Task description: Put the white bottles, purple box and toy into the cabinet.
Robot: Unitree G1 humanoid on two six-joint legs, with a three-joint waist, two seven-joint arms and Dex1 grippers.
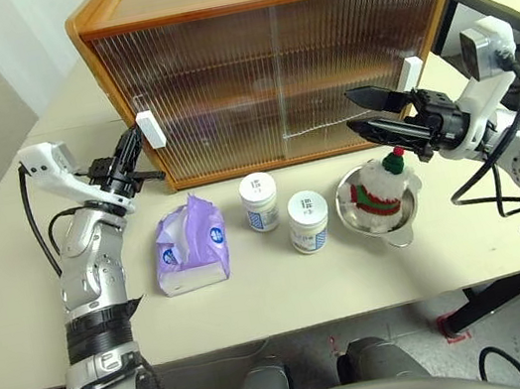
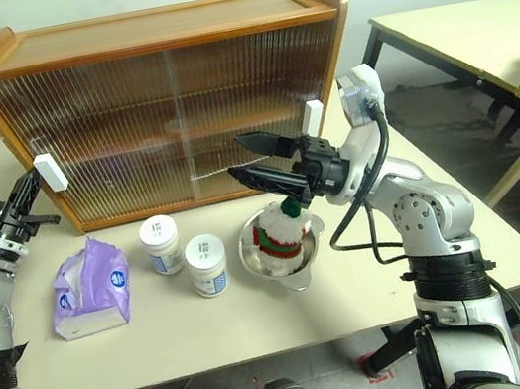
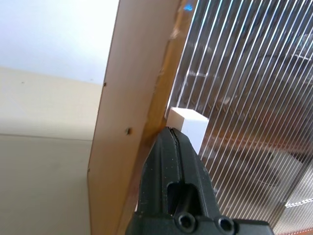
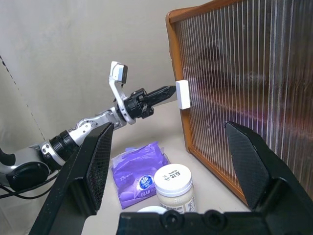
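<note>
While both sliding doors of the cabinet [image 1: 272, 61] stand shut, you have the left gripper [image 1: 132, 147] raised to the white block handle [image 1: 150, 129] on the left door. Its two black fingers are pressed together with nothing between them, and their tips sit at the handle's outer edge, beside the orange-brown frame; the left wrist view puts the handle directly behind the fingertips, but whether they touch it you cannot tell from these views.

Your right gripper [image 1: 362, 110] hangs in the air in front of the right door, pointing across toward the robot's left. Its fingers are spread wide and empty. It sits above the toy [image 1: 380, 187] without touching it. A second white handle [image 1: 410, 73] is on the right door, just behind that gripper.

All task items are on the table [image 1: 289, 300] in front of the cabinet, none inside:
- purple box [image 1: 192, 247]: furthest to the robot's left, lying with white tissue showing at the top.
- white bottles: two, upright, lids on. One [image 1: 260, 201] is nearer the cabinet; the other [image 1: 309, 221] is just beside it, nearer the robot and toward the right.
- toy: sits inside a round steel bowl [image 1: 354, 216] to the right of the bottles, green hat with red pompom on top.
</note>
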